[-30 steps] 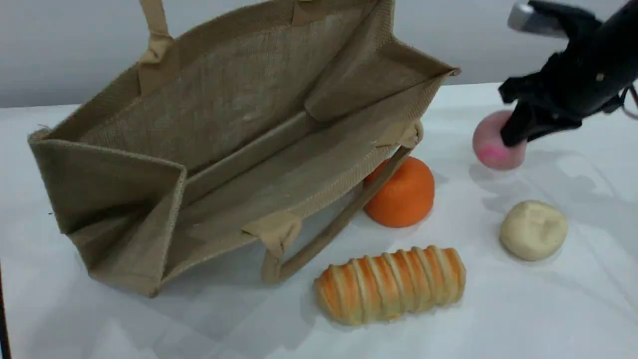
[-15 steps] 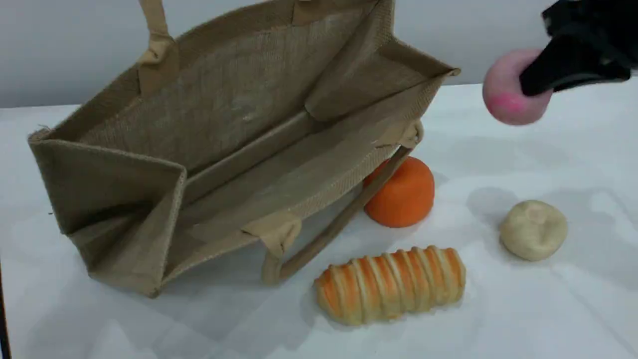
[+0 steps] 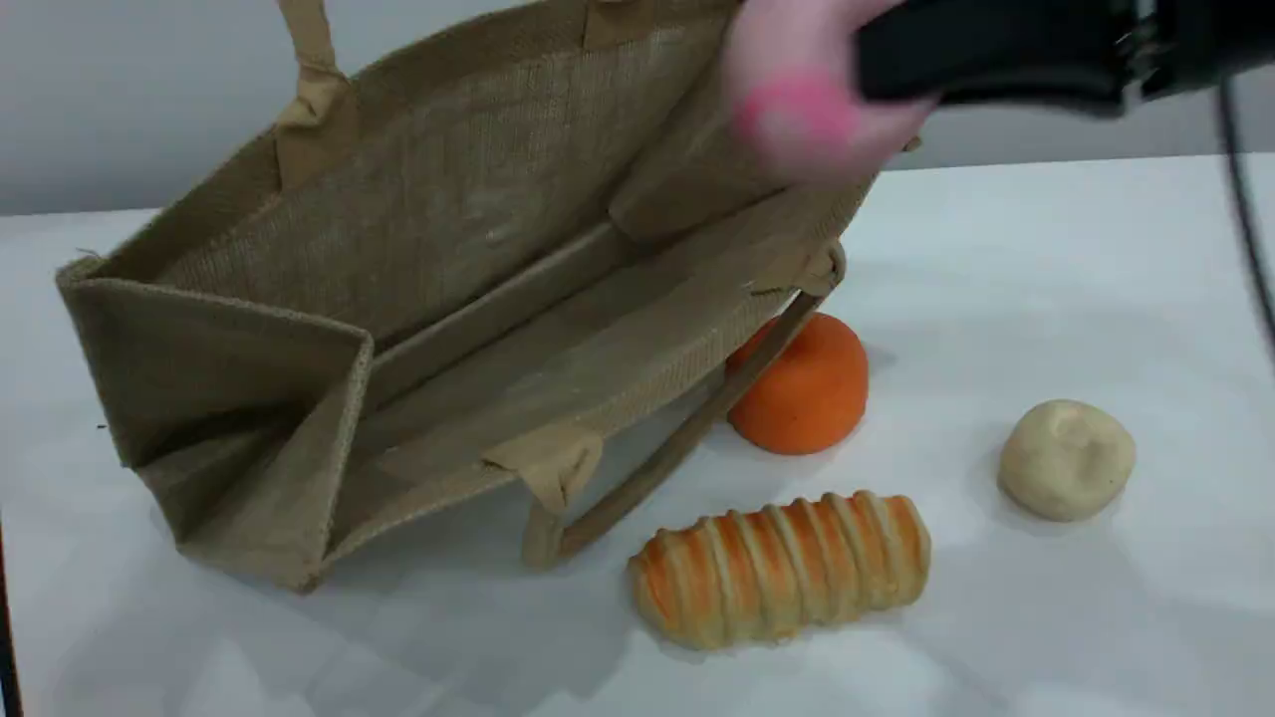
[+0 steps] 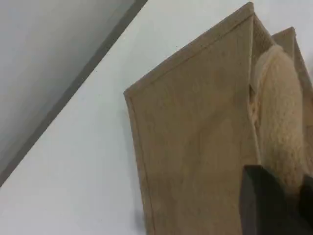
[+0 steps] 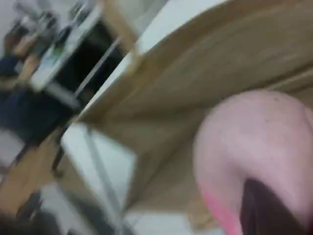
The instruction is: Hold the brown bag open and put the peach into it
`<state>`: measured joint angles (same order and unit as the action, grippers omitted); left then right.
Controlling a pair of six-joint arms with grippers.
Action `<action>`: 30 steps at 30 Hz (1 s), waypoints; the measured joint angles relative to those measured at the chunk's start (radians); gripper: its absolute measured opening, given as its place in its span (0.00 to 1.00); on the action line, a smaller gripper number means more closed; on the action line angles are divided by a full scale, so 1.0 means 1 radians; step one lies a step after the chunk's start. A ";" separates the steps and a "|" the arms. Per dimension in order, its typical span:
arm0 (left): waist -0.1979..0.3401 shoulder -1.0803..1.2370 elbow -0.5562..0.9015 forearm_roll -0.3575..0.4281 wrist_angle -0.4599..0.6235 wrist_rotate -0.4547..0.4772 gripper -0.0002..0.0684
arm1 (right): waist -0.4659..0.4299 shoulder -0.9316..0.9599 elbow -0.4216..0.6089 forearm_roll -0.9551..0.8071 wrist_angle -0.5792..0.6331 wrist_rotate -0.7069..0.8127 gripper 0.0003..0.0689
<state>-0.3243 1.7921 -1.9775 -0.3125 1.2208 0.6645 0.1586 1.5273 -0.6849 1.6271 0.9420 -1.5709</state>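
Observation:
The brown bag (image 3: 448, 259) lies tilted on the white table with its mouth wide open toward the camera. One beige handle (image 3: 309, 60) rises out of the top edge. In the left wrist view that handle (image 4: 279, 112) runs down into my left gripper (image 4: 297, 198), which is shut on it beside the bag's outer wall (image 4: 195, 147). The peach (image 3: 797, 100), pale pink with a bright pink blotch, hangs blurred in the air over the bag's right end. My right gripper (image 3: 882, 65) is shut on it. The right wrist view shows the peach (image 5: 249, 147) close up against the bag's inside (image 5: 205, 78).
An orange fruit (image 3: 807, 388) sits against the bag's lower handle (image 3: 677, 438), which rests on the table. A striped bread roll (image 3: 782, 568) lies in front. A cream lumpy ball (image 3: 1066, 458) sits at the right. A black cable (image 3: 1250, 249) hangs at the right edge.
My right gripper lifted the peach off the table at the right and carried it up and left, to above the bag's right end. The bag and the other foods have not moved.

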 joint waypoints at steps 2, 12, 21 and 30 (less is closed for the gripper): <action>0.000 0.000 0.000 -0.003 0.000 0.000 0.12 | 0.060 0.000 0.000 0.017 -0.032 0.000 0.02; 0.000 0.000 0.000 -0.015 0.000 -0.018 0.12 | 0.265 0.042 -0.019 0.115 -0.361 0.000 0.02; 0.000 0.000 0.000 -0.036 0.000 -0.018 0.12 | 0.263 0.161 -0.147 0.118 -0.358 0.000 0.03; 0.000 0.000 0.000 -0.036 0.000 -0.018 0.12 | 0.263 0.333 -0.292 0.118 -0.354 0.000 0.07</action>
<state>-0.3243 1.7921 -1.9775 -0.3485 1.2208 0.6461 0.4214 1.8606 -0.9772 1.7454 0.5884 -1.5709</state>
